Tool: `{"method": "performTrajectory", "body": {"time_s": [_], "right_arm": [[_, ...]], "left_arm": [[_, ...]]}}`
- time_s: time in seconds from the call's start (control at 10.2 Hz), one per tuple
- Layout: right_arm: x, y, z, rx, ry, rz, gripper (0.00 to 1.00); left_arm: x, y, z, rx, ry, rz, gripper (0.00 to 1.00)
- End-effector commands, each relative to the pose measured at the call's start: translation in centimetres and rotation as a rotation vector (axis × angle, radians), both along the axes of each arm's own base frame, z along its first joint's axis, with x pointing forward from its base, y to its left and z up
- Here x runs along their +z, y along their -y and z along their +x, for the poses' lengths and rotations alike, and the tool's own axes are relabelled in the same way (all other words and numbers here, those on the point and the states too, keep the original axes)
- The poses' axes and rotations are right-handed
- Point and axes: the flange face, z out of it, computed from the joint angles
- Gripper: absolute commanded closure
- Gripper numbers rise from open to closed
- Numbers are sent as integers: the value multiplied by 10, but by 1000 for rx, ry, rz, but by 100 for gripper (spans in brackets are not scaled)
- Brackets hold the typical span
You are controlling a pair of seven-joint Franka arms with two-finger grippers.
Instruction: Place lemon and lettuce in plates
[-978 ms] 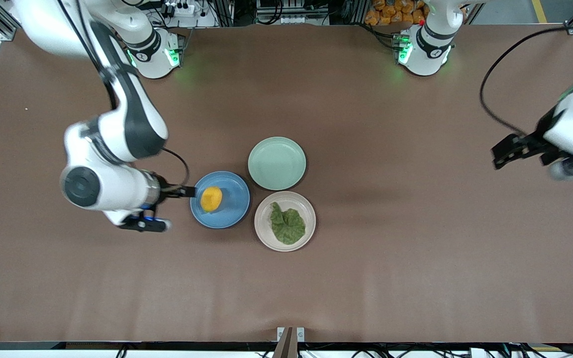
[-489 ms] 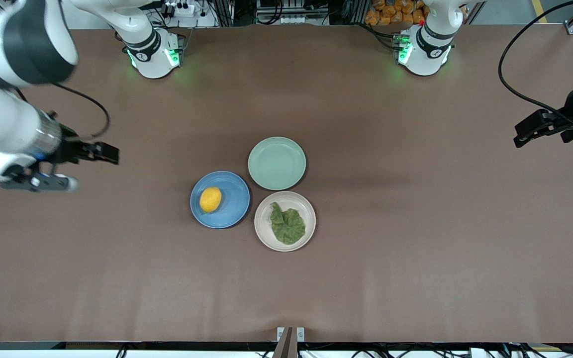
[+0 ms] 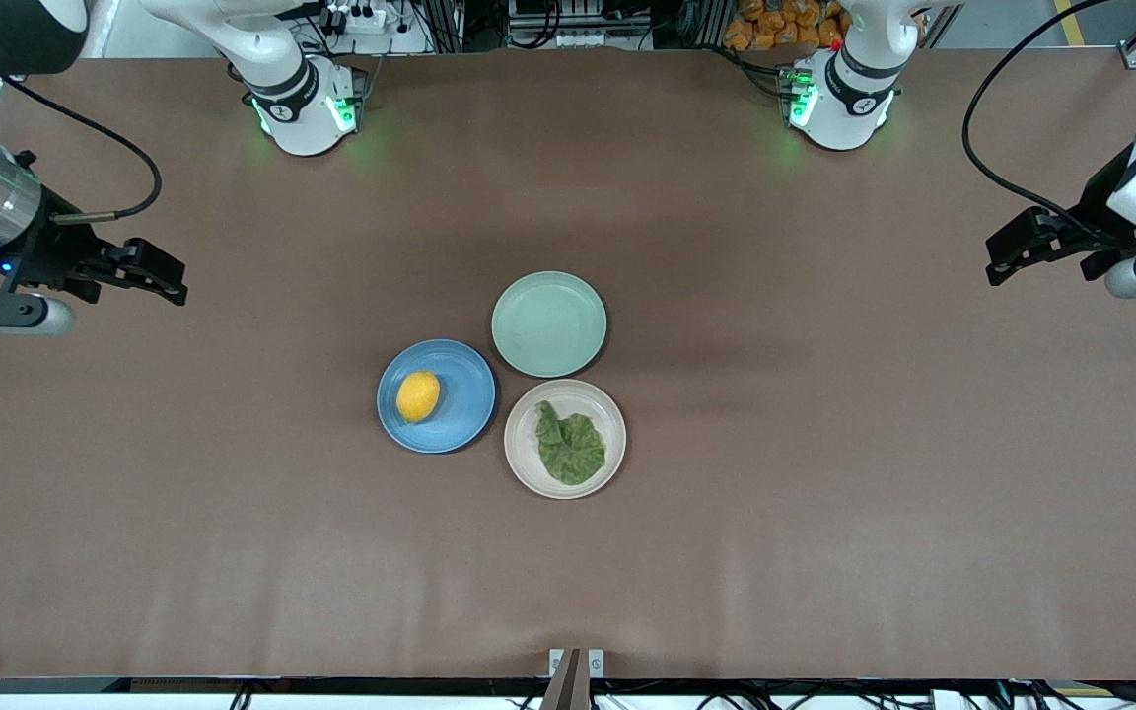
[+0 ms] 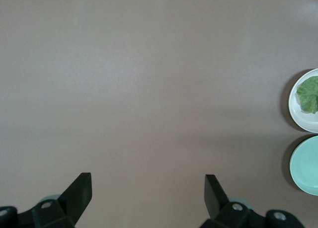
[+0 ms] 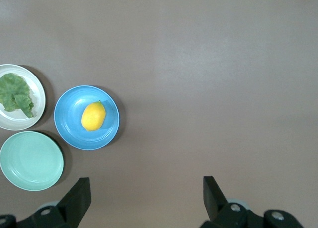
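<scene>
The lemon [image 3: 418, 395] lies in the blue plate [image 3: 464, 426]. The lettuce [image 3: 570, 446] lies flat in the beige plate [image 3: 519, 465] beside it. My right gripper [image 3: 166, 279] is open and empty over bare table toward the right arm's end, well away from the plates. My left gripper [image 3: 1004, 254] is open and empty over the left arm's end of the table. The right wrist view shows the lemon [image 5: 93, 116], the blue plate [image 5: 68, 128] and the lettuce [image 5: 15, 93], with the right gripper [image 5: 146, 186] open. The left wrist view shows the lettuce [image 4: 309, 95] and the open left gripper [image 4: 148, 183].
An empty pale green plate [image 3: 548, 323] sits close to both other plates, farther from the front camera. It also shows in the right wrist view [image 5: 31, 160] and the left wrist view [image 4: 305, 164]. Brown table mat surrounds the plates on all sides.
My right gripper has let go of the lemon in the blue plate and drawn back toward the right arm's end of the table. My left gripper shifted slightly at its end.
</scene>
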Motion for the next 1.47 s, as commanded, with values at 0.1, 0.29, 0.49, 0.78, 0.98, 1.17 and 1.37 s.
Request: {"method": "performTrajectory", "body": {"time_s": [0.1,0.29,0.49,0.78,0.98,1.17,1.37], "right_arm": [[0,-2,-10,19,-59,-71,0],[-1,3,-17,15,-82,-77,0],[-1,31,-25,-28,-96,-78,0],[-1,54,-28,-68,-103,-80,0],[-1,54,-25,-67,-102,-77,0],[3,56,-24,-69,-90,-77,0],[4,46,-25,-47,-88,-72,0]], "left_arm": [[9,-9,-8,27,11,7,0],[8,-10,-6,29,13,6,0],[9,-12,-6,28,14,-4,0],[8,-12,-7,15,9,5,0],[5,-13,-9,16,-22,7,0],[3,-12,-11,17,-43,12,0],[2,-14,-12,19,-53,16,0]]}}
